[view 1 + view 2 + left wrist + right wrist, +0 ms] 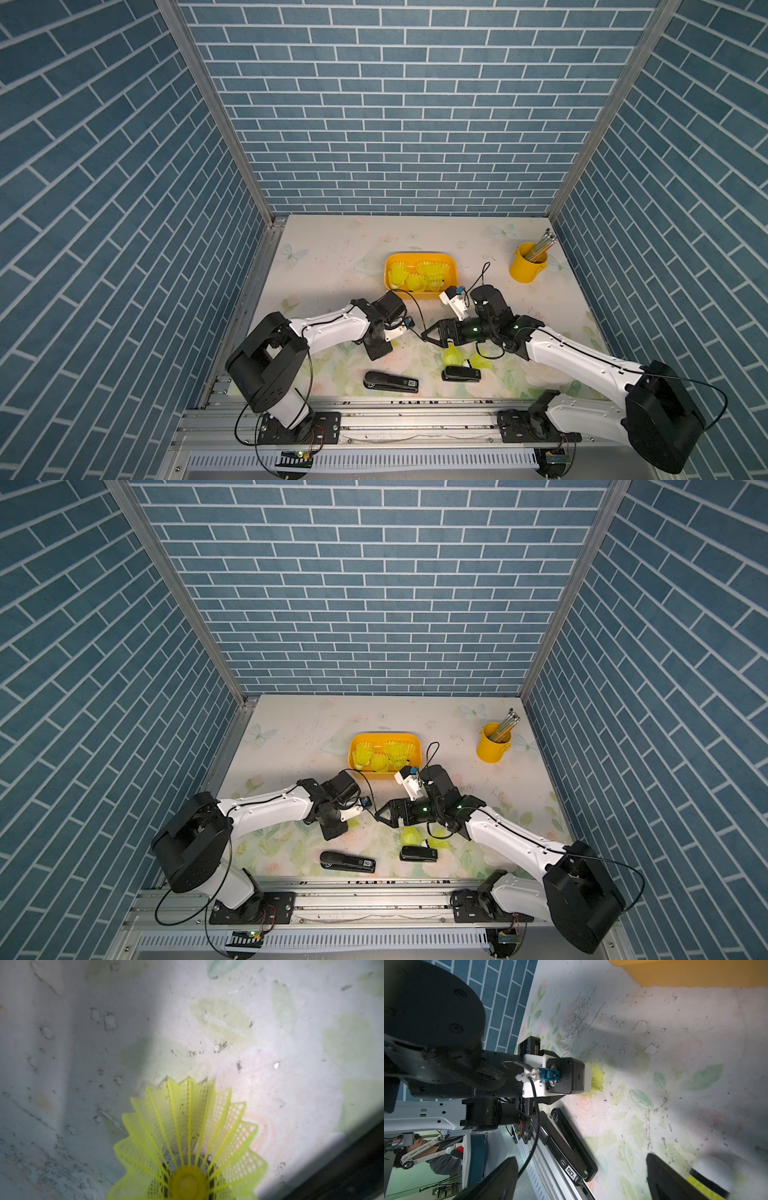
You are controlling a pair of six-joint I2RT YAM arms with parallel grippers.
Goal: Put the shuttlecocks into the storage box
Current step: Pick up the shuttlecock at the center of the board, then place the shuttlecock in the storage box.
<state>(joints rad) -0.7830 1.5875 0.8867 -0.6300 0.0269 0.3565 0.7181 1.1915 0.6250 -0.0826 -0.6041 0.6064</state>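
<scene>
Shuttlecock pinched in left gripper; right gripper spread wide

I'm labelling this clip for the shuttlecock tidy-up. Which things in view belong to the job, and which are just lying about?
Belongs to the job:
storage box; shuttlecocks inside it; held shuttlecock; loose shuttlecocks on the table.

Just lying about:
long stapler; short stapler; yellow cup of pencils.
</scene>
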